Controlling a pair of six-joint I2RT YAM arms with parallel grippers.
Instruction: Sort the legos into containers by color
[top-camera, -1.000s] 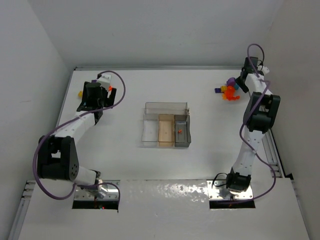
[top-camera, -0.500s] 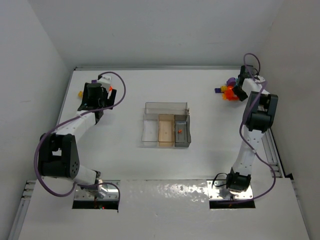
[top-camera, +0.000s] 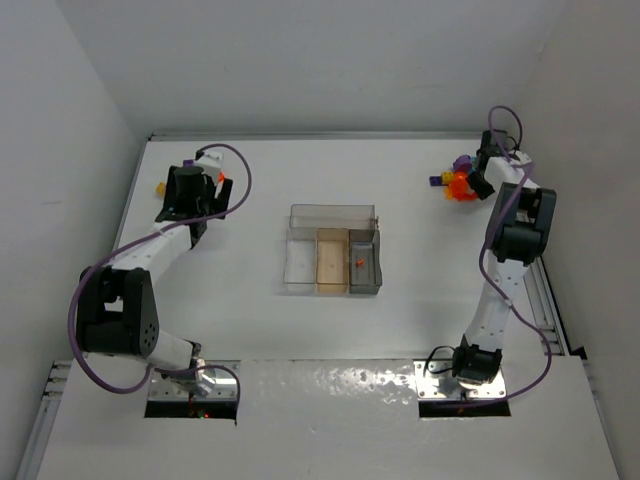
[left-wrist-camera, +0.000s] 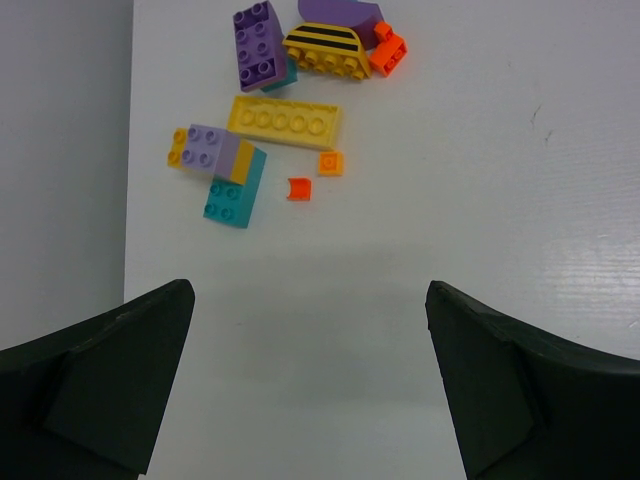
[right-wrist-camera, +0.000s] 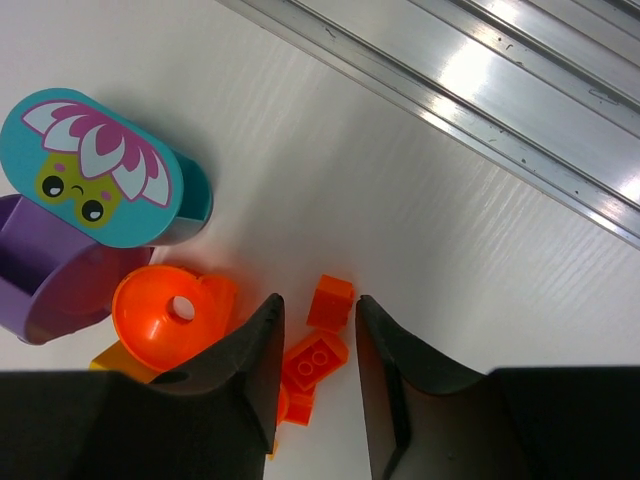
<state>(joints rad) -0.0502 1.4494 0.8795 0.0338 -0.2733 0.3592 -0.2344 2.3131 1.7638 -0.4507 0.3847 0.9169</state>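
White table (top-camera: 250, 330), grey walls around. Clear plastic compartment tray (top-camera: 297, 262) at centre, tiny orange piece (top-camera: 358, 261) in grey section. Left gripper (left-wrist-camera: 308, 290) at 10 o'clock, fingers spread wide, yellow-purple-teal lego pile (left-wrist-camera: 283, 121) ahead of tips. Right gripper (right-wrist-camera: 317, 305) at 2 o'clock, fingers narrowly apart, straddling flat orange-red brick (right-wrist-camera: 318, 358); actual pinch unclear. Teal oval flower-face piece (right-wrist-camera: 100, 170) nearby.

The clear tray (top-camera: 331, 207) sits at the centre of the counter (top-camera: 430, 290), one orange brick (top-camera: 357, 261) in its grey section. A yellow brick (top-camera: 160, 188) lies at ten o'clock, a purple-orange pile (top-camera: 458, 184) at two.
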